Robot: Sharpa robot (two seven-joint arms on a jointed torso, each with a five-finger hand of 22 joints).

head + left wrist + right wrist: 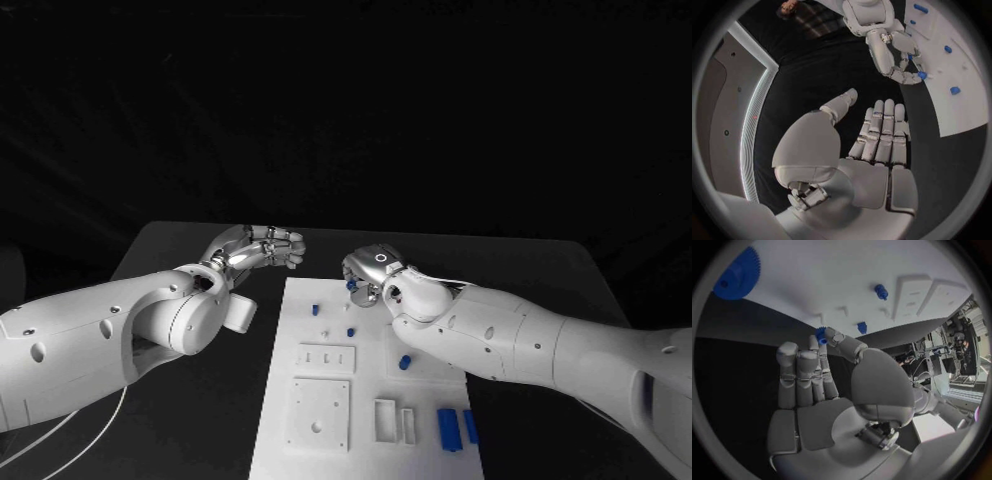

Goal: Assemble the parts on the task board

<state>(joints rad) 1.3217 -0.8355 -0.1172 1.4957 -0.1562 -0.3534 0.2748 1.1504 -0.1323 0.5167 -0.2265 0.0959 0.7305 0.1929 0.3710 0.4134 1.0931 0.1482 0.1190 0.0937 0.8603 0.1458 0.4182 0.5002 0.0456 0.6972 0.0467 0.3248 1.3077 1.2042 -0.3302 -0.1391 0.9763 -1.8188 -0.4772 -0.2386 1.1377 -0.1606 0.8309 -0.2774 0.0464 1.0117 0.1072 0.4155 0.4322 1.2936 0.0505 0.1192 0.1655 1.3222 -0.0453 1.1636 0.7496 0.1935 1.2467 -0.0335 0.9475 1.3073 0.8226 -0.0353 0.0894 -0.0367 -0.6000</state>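
The white task board (372, 375) lies mid-table, also seen as the board (817, 280) and the board (967, 115) in the wrist views. My right hand (375, 275) hovers over its far end and pinches a small blue gear-like part (352, 286) between thumb and fingertip; the same part (821, 335) and part (922, 75) show at the wrists. My left hand (263, 247) is off the board's far left corner above the black table and holds nothing; in its wrist view the fingers (879, 135) lie side by side, thumb apart.
Loose blue parts lie on the board: a peg (316, 310), a piece (405, 362), two bars (449, 427) near the front right. A large blue gear (736, 275) sits on the board. Raised white blocks (326, 358) stand at the board's left.
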